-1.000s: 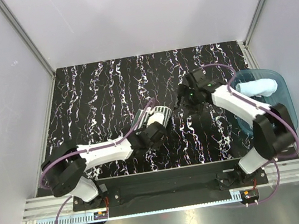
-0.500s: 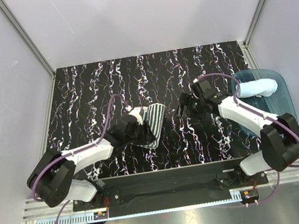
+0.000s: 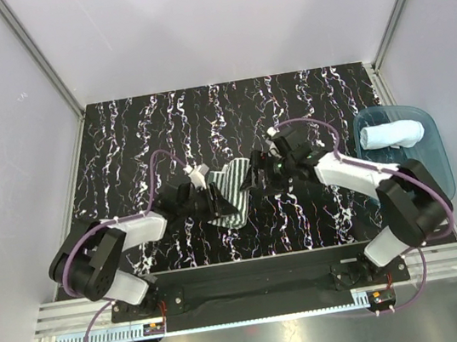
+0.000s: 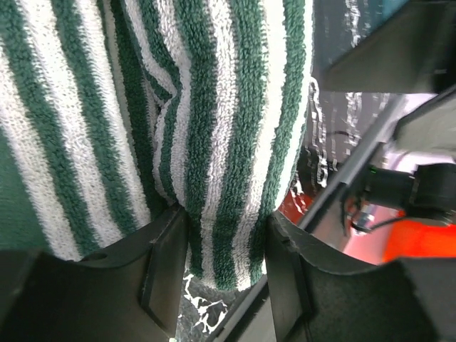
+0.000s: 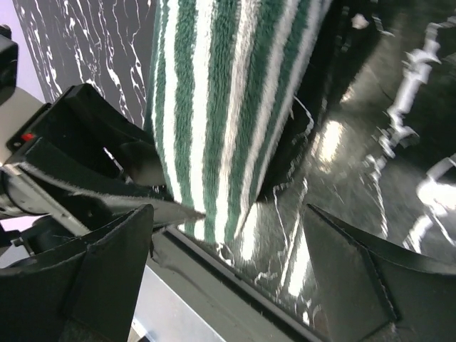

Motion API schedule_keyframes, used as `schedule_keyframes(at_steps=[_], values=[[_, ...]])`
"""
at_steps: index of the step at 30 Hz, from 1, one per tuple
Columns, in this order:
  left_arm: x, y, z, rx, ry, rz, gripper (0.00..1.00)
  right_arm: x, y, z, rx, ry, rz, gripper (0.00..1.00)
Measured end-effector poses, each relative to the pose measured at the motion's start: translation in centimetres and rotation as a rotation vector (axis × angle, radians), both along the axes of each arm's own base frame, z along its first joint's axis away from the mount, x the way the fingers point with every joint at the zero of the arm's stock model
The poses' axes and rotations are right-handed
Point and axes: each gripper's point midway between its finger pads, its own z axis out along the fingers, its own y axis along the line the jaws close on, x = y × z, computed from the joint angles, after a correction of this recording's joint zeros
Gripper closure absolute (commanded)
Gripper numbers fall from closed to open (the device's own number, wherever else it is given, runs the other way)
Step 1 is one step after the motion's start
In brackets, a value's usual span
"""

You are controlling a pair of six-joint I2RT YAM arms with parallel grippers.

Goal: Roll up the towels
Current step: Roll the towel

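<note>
The striped towel [image 3: 233,191], green and white, lies loosely bunched at mid-table between both grippers. My left gripper [image 3: 213,197] is shut on a fold of it; in the left wrist view the towel [image 4: 221,107] is pinched between the two fingers of the gripper [image 4: 224,249]. My right gripper [image 3: 257,173] is open at the towel's right edge; in the right wrist view the towel [image 5: 221,92] lies ahead of the spread gripper [image 5: 228,214], untouched. The pale blue towel [image 3: 391,135] lies rolled in the tray at the right.
The translucent blue plastic tray [image 3: 438,158] sits at the table's right edge, beside the right arm. The table top [image 3: 138,141] is black with white streaks. Grey walls close in the left, back and right sides.
The striped towel still lies loose. My left gripper stayed in place on it. My right gripper moved left and nearer, up to the towel's right edge.
</note>
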Motion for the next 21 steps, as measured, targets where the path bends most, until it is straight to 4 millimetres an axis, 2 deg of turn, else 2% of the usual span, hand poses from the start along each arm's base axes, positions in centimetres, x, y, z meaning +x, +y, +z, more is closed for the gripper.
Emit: schedule_keyframes(at_steps=[3, 8, 14, 17, 18, 21], values=[[-0.1, 0.1, -0.1, -0.034, 0.027, -0.003, 0.55, 0.3, 1.3, -1.3, 0.01, -0.001, 0.025, 0.08], [-0.1, 0.4, 0.0, -0.066, 0.053, -0.005, 0.55, 1.6, 2.4, -3.2, 0.016, -0.003, 0.027, 0.08], [0.0, 1.0, -0.1, -0.089, 0.085, 0.006, 0.55, 2.6, 3.8, -4.0, 0.032, -0.021, 0.042, 0.12], [0.0, 1.2, -0.2, -0.101, 0.096, 0.007, 0.54, 2.6, 4.5, -4.3, 0.046, -0.023, 0.053, 0.24], [0.0, 1.2, -0.2, -0.105, 0.101, 0.007, 0.54, 2.7, 4.8, -4.4, 0.054, -0.025, 0.058, 0.36], [0.0, 1.2, -0.2, -0.106, 0.105, 0.009, 0.47, 2.8, 5.4, -4.6, 0.071, -0.026, 0.063, 0.55]])
